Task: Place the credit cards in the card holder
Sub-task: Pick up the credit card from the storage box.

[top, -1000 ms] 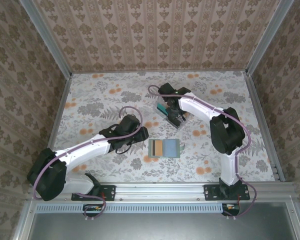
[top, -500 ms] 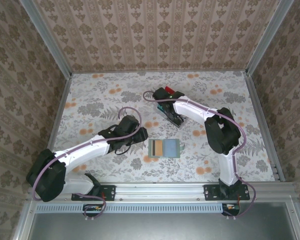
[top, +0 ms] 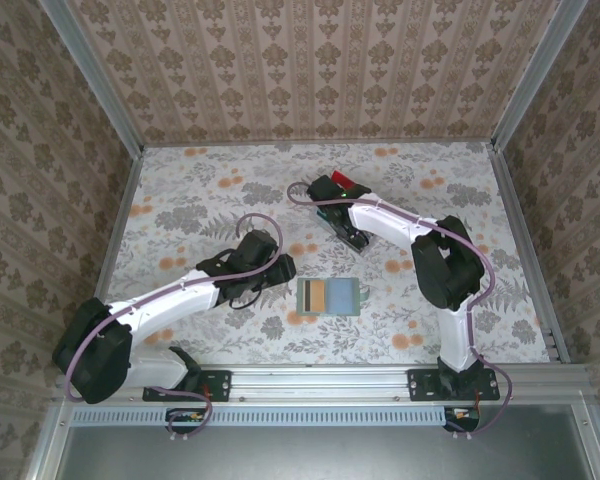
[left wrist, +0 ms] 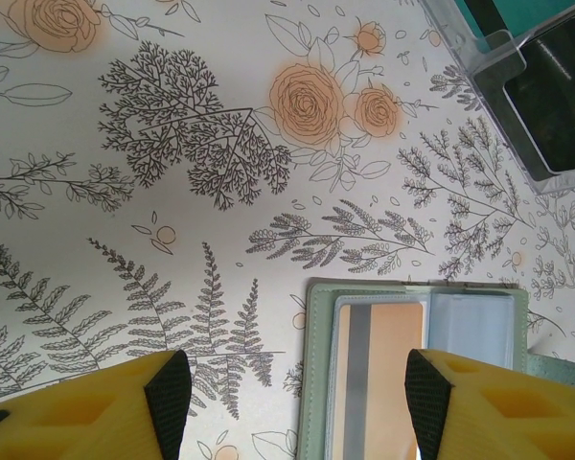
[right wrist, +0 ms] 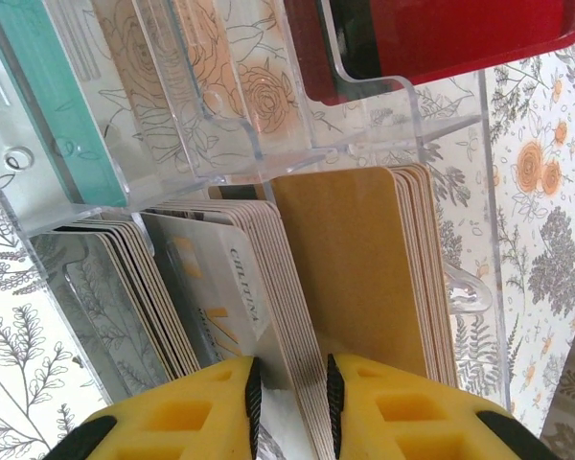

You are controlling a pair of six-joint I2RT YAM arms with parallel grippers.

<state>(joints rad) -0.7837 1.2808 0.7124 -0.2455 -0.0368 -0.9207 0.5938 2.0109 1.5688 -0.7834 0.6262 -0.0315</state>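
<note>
Right gripper fingers are pinched narrowly on whitish cards standing in the clear tray; a tan stack stands beside them; red card and teal card sit beyond. Left gripper gapes wide just left of the card holder, which lies open near the tray, long axis left-right, a tan-orange card inside.

The left arm stretches low from its base at seven o'clock toward the middle of the top view. The left gripper points to three o'clock with its yellow fingers spread wide. The right arm rises from five o'clock, folds at the elbow and reaches toward eleven, and the right gripper has its fingers drawn close, nipping the edges of a few credit cards.
</note>
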